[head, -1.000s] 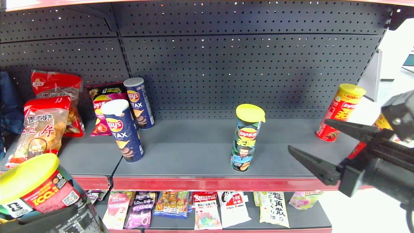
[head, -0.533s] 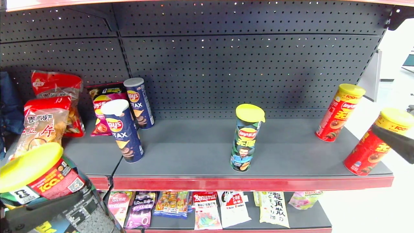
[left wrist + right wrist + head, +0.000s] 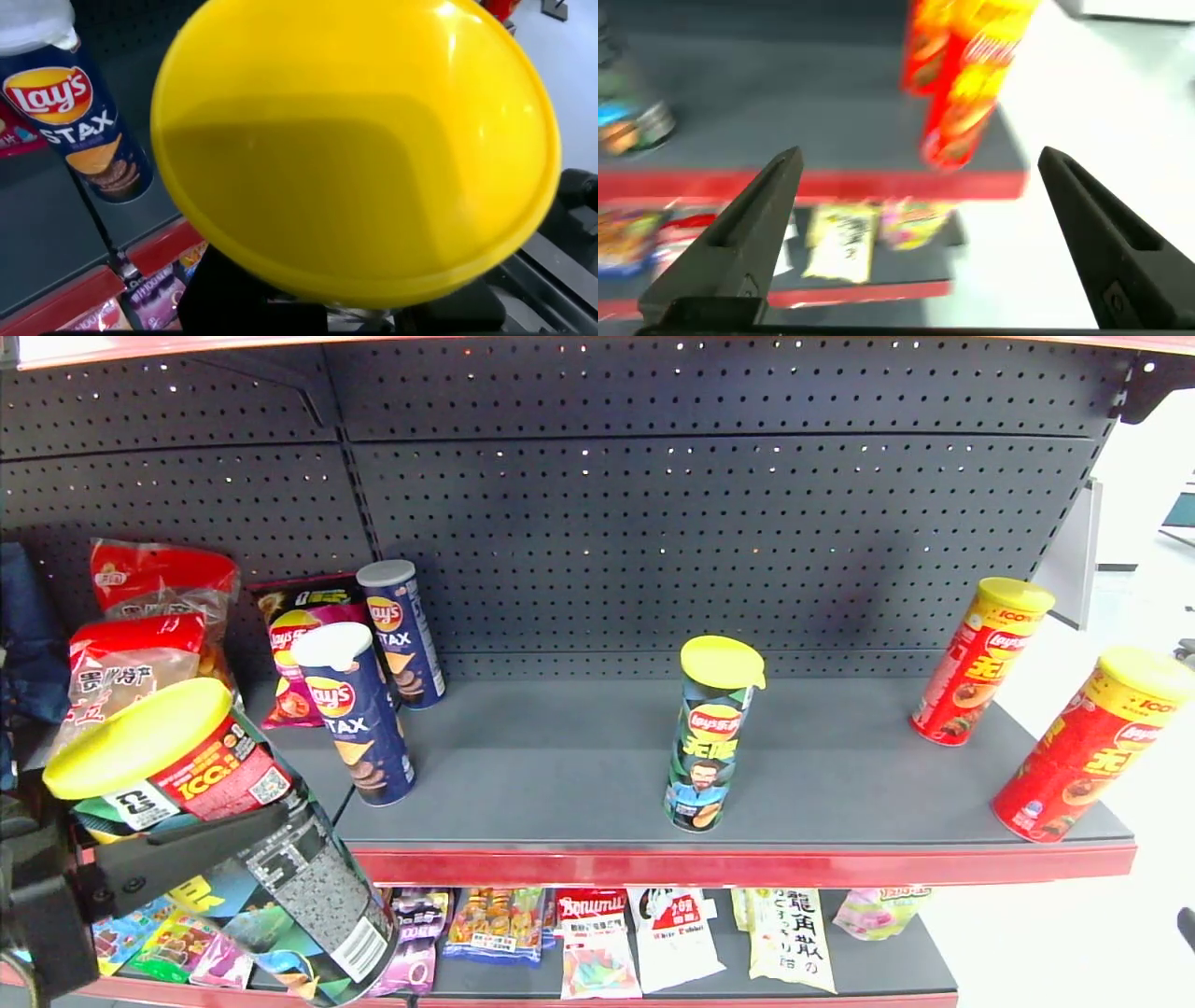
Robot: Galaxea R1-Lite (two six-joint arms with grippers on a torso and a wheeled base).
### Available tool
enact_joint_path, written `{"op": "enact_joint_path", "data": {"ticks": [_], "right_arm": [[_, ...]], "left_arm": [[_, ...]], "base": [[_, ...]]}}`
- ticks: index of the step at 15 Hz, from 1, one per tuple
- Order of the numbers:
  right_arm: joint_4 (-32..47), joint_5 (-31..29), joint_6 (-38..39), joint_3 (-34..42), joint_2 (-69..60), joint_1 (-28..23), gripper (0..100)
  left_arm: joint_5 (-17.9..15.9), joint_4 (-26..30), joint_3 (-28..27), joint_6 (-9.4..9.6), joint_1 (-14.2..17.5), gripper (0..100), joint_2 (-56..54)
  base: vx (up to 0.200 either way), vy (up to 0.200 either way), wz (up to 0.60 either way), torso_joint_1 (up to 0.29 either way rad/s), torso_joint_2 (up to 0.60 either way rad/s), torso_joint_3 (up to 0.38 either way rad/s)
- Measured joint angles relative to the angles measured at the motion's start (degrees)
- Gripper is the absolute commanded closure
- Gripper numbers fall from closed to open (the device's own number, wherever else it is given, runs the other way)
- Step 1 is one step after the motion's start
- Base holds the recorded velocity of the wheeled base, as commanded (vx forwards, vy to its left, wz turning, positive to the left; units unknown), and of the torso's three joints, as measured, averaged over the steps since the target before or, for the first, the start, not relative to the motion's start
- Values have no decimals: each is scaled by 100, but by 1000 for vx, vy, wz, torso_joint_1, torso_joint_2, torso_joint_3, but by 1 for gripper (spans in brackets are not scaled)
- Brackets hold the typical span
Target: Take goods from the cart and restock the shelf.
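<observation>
My left gripper (image 3: 224, 835) clamped the tilted yellow-lidded can (image 3: 299, 896) before the shelf (image 3: 579, 775), ready for stocking | my right gripper (image 3: 919, 154) kept free, jaws apart and empty.

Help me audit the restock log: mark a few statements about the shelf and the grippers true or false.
1. The left gripper holds a yellow-lidded can. True.
2. Two red cans stand at the right end of the shelf. True.
3. The green can mid-shelf lies on its side. False: it stands upright.
4. The right gripper is shut on a red can. False: it is open and holds nothing.
5. The two blue cans have yellow lids. False: their lids are pale, whitish.
</observation>
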Motion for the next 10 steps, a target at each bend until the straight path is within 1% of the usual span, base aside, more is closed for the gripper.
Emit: {"op": "enact_joint_path", "data": {"ticks": [2,4,5,8,10], "right_arm": [[521,101,106,388,-891,41,0],[1150,-178,556,581,-1480,77,0],[1262,-267,689,630,-1641,88,0],[1300,-235,521,686,-1853,111,0],[1302,-230,552,694,-1905,110,0]], "left_arm": [[-161,5,79,-9,0,100,-145],[-240,44,112,-11,0,100,-347],[-219,88,116,-7,0,100,-440],[-206,121,121,-2,0,100,-630],[-350,173,162,-7,-28,100,-717]], "base": [[0,0,0,0,0,0],[0,0,0,0,0,0],[0,0,0,0,0,0],[0,0,0,0,0,0],[0,0,0,0,0,0]]}}
